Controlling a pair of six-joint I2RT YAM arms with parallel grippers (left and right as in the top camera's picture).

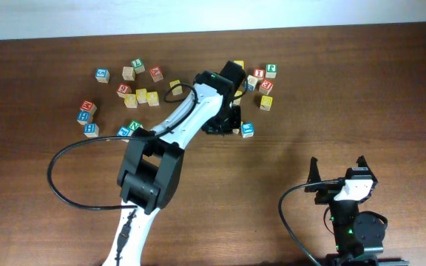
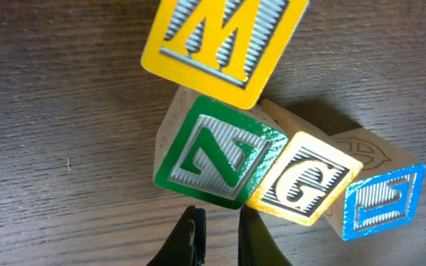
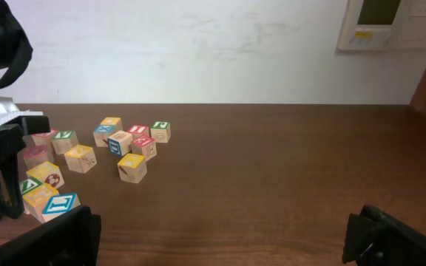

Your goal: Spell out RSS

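Wooden letter cubes lie scattered across the far half of the table. A pale cube with a green letter, which looks like the R (image 1: 271, 71), sits at the back right and also shows as the R (image 3: 160, 131). Yellow-faced cubes (image 1: 266, 102) (image 1: 141, 94) lie among the others, and most of their letters cannot be read. My left gripper (image 1: 224, 124) (image 2: 219, 216) hangs shut and empty just in front of a green N cube (image 2: 217, 151), which has a yellow M cube (image 2: 224, 41) and a yellow G cube (image 2: 305, 177) beside it. My right gripper (image 1: 338, 168) (image 3: 224, 229) stands wide open near the front right, holding nothing.
A blue-faced cube (image 2: 383, 201) touches the G cube. Red and blue cubes (image 1: 87, 111) cluster at the far left. The left arm (image 1: 176, 122) lies across the middle of the group, with its black cable (image 1: 58, 174) looping to the left. The wall (image 3: 198, 44) lies behind the table.
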